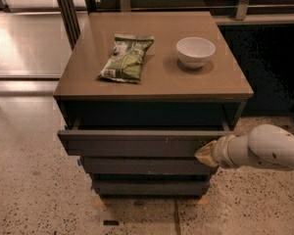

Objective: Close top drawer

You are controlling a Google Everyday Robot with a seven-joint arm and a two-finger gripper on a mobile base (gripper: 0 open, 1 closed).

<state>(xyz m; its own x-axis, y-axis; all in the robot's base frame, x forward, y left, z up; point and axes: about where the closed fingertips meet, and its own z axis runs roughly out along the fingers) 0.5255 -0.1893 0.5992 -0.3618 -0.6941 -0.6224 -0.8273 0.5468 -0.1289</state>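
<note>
The top drawer (132, 145) is the widest dark grey front under the brown cabinet top. It stands pulled out a little, with a dark gap behind its upper edge. My gripper (204, 154) comes in from the right on a white arm (264, 148). Its pale tip rests against the right end of the drawer front.
On the cabinet top (157, 80) lie a green snack bag (127, 58) and a white bowl (195, 51). Two narrower dark grey drawer fronts (147, 166) sit below the top drawer. Speckled floor surrounds the cabinet; metal frame legs (68, 9) stand behind left.
</note>
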